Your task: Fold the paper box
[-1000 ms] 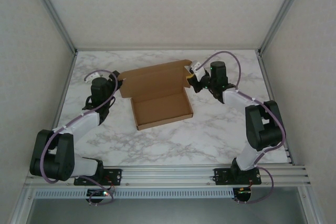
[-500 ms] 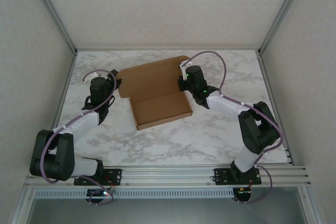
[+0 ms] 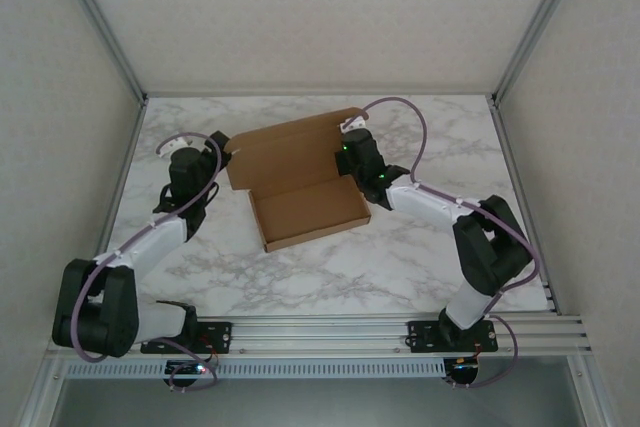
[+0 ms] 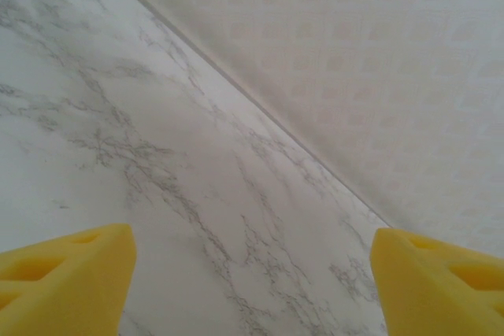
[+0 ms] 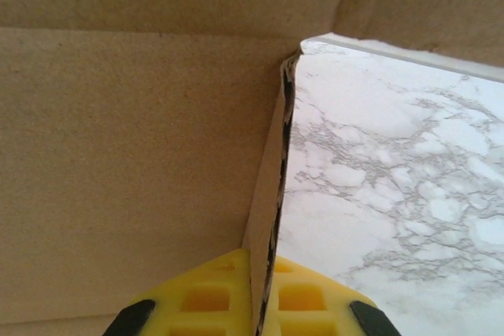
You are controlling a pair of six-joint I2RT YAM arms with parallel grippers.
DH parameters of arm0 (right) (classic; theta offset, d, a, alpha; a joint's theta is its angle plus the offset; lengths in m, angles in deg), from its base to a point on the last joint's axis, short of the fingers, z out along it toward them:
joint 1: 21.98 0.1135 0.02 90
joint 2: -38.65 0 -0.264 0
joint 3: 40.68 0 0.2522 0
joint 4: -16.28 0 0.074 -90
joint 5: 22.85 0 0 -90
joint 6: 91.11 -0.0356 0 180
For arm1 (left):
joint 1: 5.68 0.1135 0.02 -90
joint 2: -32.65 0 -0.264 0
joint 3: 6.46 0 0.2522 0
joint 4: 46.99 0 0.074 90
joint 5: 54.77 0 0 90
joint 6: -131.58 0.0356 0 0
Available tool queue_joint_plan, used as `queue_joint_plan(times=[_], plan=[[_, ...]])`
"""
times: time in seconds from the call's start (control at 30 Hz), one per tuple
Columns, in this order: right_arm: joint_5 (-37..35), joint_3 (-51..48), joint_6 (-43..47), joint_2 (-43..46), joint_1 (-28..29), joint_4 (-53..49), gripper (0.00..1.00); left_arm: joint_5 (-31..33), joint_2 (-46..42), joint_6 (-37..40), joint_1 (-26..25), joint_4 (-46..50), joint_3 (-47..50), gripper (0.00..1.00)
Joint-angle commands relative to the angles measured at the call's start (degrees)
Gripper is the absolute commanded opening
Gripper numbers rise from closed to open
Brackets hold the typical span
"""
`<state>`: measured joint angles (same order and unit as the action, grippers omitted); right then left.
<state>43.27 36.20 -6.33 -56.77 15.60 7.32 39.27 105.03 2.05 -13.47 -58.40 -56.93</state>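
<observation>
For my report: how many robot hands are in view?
2. The left hand is open above the table, left of the paper box; the right hand is shut on a wall at the box's right side.

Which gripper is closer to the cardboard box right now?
Right. The right gripper is pinched shut on the right wall of the box; the left gripper hangs open over the table, off its left side.
</observation>
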Motion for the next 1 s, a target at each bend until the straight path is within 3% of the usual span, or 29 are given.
queue_joint_plan(times=[0.0,0.2,0.43,0.53,0.77,0.97], plan=[[-0.09,-2.45,3.29,3.35,-1.71,-1.25,0.0,1.86,-3.12,3.67,-0.08,2.05,-0.12,0.79],[4.24,-6.27,6.76,7.32,-3.71,-0.09,0.0,3.26,-6.97,10.22,1.44,4.33,0.38,0.8],[7.32,-8.24,10.49,9.73,-4.01,-0.55,0.0,-12.43,-11.55,22.28,1.57,-2.38,6.82,0.76],[7.5,-8.53,9.64,10.03,-4.2,-0.15,0.0,-19.43,-11.02,30.01,1.68,1.66,5.59,0.62],[8.93,-9.05,8.21,10.81,-4.53,0.36,0.0,-23.25,-13.73,30.44,2.65,-1.6,9.78,0.6],[9.93,-9.58,6.79,11.21,-5.19,0.85,0.0,-30.74,-10.51,29.46,5.11,-13.32,13.81,0.65]])
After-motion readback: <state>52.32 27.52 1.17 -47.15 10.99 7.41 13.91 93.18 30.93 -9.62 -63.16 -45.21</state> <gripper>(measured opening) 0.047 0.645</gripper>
